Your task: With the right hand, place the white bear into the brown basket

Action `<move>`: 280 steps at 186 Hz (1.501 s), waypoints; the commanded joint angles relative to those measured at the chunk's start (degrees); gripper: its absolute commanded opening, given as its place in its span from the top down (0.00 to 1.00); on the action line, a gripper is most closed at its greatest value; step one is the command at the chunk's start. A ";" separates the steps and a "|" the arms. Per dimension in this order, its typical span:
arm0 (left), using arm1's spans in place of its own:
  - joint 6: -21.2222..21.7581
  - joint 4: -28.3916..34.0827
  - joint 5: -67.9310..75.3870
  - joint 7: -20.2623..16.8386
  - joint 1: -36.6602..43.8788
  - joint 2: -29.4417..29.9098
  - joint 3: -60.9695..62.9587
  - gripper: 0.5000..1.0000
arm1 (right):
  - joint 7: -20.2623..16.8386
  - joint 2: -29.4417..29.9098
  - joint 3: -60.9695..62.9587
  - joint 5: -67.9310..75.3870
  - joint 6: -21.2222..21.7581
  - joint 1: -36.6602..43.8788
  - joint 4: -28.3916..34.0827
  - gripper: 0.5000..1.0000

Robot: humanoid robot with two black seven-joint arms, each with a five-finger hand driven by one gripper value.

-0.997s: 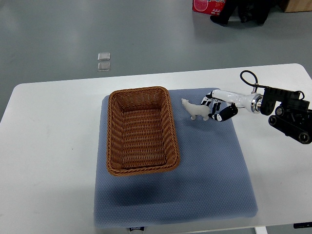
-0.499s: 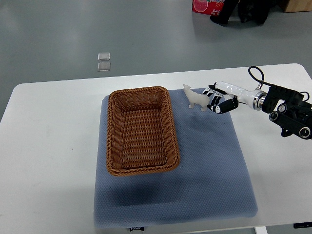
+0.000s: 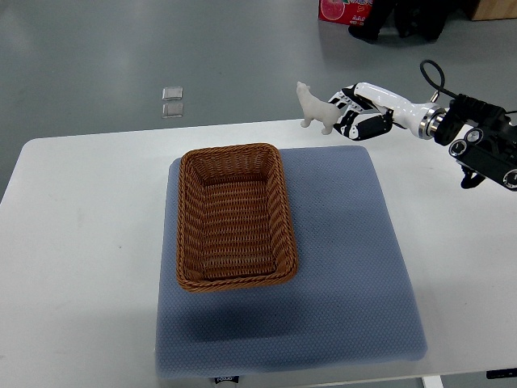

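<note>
A small white bear figure (image 3: 315,108) is held in my right hand (image 3: 343,118), whose fingers are curled around its rear end. The hand holds it up in the air, showing over the table's far edge, to the upper right of the brown wicker basket (image 3: 233,216). The basket is rectangular and empty and lies on the left part of a blue-grey mat (image 3: 347,267). My right arm (image 3: 477,145) comes in from the right edge. My left arm does not show.
The mat lies on a white table (image 3: 81,242). Two small clear squares (image 3: 172,103) lie on the grey floor beyond the table. A red box (image 3: 343,10) and a person's dark shoes (image 3: 367,32) show at the top edge.
My right hand has lifted the white bear off the mat and carried it up and away, from beside the basket's right rim to above the table's far edge.
</note>
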 commanded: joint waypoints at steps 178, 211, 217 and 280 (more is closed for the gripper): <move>0.00 0.00 0.00 0.05 0.00 0.00 0.00 0.00 | 0.97 3.67 0.49 -19.54 -5.20 -2.09 7.49 0.19; 0.00 0.00 0.00 -0.03 0.00 0.00 0.00 0.00 | 0.53 3.41 4.35 -5.66 -6.96 -5.78 4.24 0.18; 0.00 0.00 0.00 -0.03 0.00 0.00 0.00 0.00 | 0.53 3.41 4.70 -2.23 -7.22 -6.31 3.36 0.18; 0.00 0.00 0.00 -0.03 0.00 0.00 0.00 0.00 | 0.44 2.88 5.93 42.07 -7.83 -10.26 -7.19 0.15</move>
